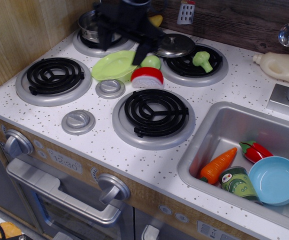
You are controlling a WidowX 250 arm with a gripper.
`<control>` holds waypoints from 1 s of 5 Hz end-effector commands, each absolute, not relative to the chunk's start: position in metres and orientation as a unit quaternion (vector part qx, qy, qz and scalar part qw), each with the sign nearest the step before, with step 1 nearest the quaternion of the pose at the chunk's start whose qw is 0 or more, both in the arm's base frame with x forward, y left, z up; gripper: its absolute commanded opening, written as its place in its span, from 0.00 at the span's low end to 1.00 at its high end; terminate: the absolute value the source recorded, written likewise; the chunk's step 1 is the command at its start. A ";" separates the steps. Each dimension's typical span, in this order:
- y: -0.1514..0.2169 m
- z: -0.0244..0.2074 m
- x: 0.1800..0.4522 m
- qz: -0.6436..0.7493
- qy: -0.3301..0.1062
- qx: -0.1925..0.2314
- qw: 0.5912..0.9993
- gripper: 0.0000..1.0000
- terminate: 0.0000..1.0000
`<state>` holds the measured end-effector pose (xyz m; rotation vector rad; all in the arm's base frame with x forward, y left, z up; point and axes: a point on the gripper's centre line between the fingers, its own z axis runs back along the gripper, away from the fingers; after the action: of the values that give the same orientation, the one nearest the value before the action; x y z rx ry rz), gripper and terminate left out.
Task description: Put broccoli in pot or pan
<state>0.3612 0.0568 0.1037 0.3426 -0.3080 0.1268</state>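
Note:
The broccoli (202, 60) is small and light green and lies on the back right burner, beside the flat grey lid (173, 45). The shiny steel pot (88, 24) stands on the back left burner, partly hidden behind my arm. My black gripper (122, 45) hovers above the stove between the pot and the lid, over the far edge of the green plate (114, 65). Its fingers are spread apart and hold nothing. It is left of the broccoli and apart from it.
A smooth green ball (151, 61) and a red and white toy (147, 76) lie by the plate. A yellow banana (156, 20) is at the back. The sink (219, 125) holds a carrot (218, 165), a red pepper, a can and a blue bowl (274, 180). A bottle (280, 66) lies at right.

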 end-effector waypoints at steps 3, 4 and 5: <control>0.007 0.096 0.454 0.077 -0.262 0.143 0.951 1.00 0.00; 0.005 0.090 0.464 0.065 -0.276 0.135 0.949 1.00 0.00; 0.006 0.083 0.470 0.056 -0.284 0.124 0.949 1.00 0.00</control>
<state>0.4638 0.0031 0.0543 0.2426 -0.5186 0.1104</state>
